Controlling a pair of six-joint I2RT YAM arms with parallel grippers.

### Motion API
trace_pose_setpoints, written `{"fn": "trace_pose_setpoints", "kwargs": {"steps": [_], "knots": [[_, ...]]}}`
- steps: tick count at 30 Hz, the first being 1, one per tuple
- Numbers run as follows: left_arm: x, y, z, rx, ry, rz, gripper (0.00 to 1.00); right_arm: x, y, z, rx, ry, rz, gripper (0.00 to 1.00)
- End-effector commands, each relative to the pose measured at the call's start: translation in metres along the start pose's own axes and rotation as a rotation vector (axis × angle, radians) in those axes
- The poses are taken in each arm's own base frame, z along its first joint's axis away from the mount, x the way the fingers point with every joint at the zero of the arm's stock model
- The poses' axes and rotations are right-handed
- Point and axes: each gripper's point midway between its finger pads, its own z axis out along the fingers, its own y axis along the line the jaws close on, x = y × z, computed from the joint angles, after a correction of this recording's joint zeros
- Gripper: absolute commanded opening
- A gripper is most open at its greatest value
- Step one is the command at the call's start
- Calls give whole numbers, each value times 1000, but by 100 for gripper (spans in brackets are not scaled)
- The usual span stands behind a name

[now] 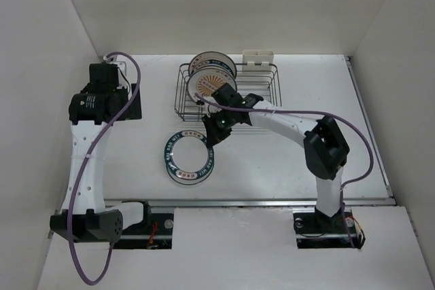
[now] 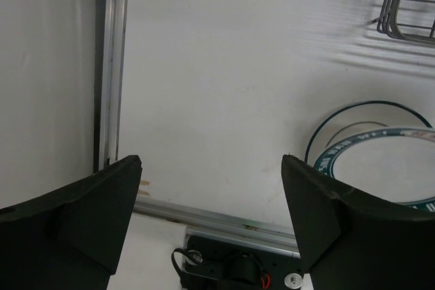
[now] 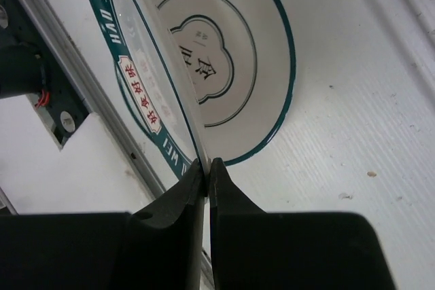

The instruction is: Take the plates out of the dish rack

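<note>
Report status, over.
Left gripper open, empty. Right gripper shut on teal-rimmed plate, above second plate on table. More plates in dish rack. No obstruction seen.

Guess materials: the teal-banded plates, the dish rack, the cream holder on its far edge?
plates: glazed ceramic or melamine, can't tell; glossy white, printed teal band, thin rim.
dish rack: metal wire, dark coating likely; thin rods, slight sheen.
holder: cream plastic probably; matte, smooth moulded shape.

A white table (image 1: pixel 292 168) sits boxed in by plain white walls (image 1: pixel 224 5). A silvery metal rail (image 1: pixel 258 202) runs along its near edge.
</note>
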Motion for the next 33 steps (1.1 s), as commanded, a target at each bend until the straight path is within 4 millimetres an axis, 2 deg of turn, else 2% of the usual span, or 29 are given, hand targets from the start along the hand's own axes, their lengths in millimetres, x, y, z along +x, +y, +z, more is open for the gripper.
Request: {"fn": "trace_pose_setpoints", "kwargs": {"steps": [1, 5, 6, 9, 10, 13, 15, 18, 19, 20, 24, 28, 29, 30, 31, 33], "knots": [[5, 2, -7, 3, -6, 11, 82, -28, 4, 5, -57, -73, -15, 0], [7, 3, -7, 3, -6, 21, 83, -15, -12, 20, -20, -32, 13, 0], [7, 3, -7, 3, -6, 21, 83, -10, -18, 25, 1, -13, 25, 6], [10, 2, -6, 2, 3, 23, 83, -6, -23, 26, 26, 5, 37, 16], [10, 1, -6, 12, 3, 22, 83, -6, -23, 26, 26, 5, 37, 25], [10, 1, -6, 12, 3, 32, 83, 4, -27, 29, 71, 47, 50, 33], [10, 2, -6, 12, 3, 41, 83, 11, -34, 29, 135, 67, 41, 33], [7, 2, -5, 12, -7, 48, 83, 23, -37, 38, 190, 109, 20, 34], [7, 2, -5, 12, -7, 48, 83, 25, -32, 40, 183, 116, -1, 34], [7, 2, -5, 12, -7, 48, 83, 31, -37, 43, 202, 136, 7, 34], [8, 2, -3, 12, 2, 59, 83, 34, -32, 44, 234, 148, -17, 34], [5, 2, -2, 12, -7, 57, 83, 3, -17, 13, 261, 60, -49, 34], [5, 2, -2, 12, -7, 57, 83, -16, -5, -8, 263, -1, -70, 35], [5, 0, -2, 21, -7, 58, 83, -28, 1, -20, 268, -45, -84, 40], [5, 0, -2, 21, -7, 58, 83, -38, 8, -33, 273, -82, -95, 50], [5, -2, -2, 32, -7, 58, 83, -69, 28, -73, 266, -209, -126, 58]]}}
